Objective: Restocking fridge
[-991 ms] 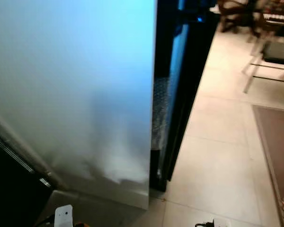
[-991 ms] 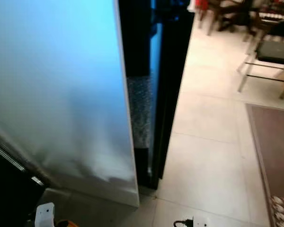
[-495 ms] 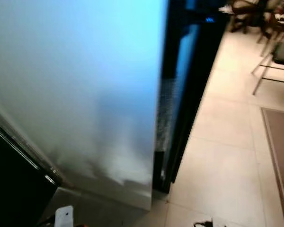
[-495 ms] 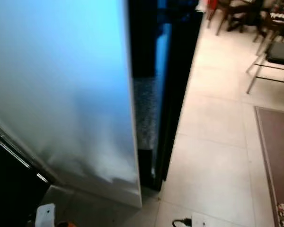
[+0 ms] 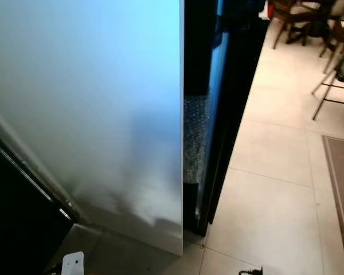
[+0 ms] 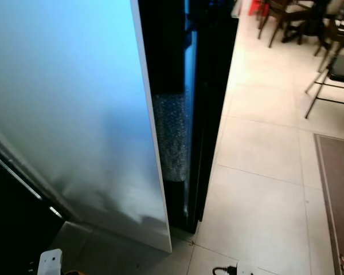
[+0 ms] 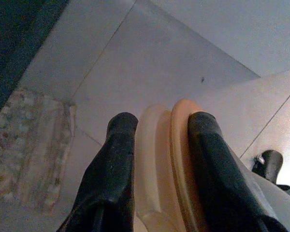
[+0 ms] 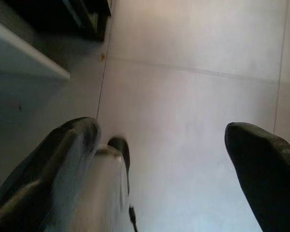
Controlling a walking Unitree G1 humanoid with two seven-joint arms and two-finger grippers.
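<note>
A tall pale fridge door (image 5: 92, 114) stands close in front of me on the left, its broad face in view. Right of its edge is the dark fridge body (image 5: 232, 86), with a strip of bubble-textured material (image 5: 194, 137) in the gap. In the left wrist view my left gripper (image 7: 163, 121) is shut on a pale orange ridged plastic container (image 7: 159, 169), held low above the tiled floor. My right gripper (image 8: 163, 130) hangs open over the tiles, nothing between its fingers (image 8: 72, 145).
Pale floor tiles (image 5: 269, 200) spread to the right of the fridge. Chairs (image 6: 332, 74) stand at the back right and a brown rug (image 5: 341, 195) lies along the right edge. A white part of my right arm with a cable (image 6: 232, 269) shows above the floor.
The head camera has shifted, so the door's edge now sits further left in the picture. Nothing in the scene has visibly moved.
</note>
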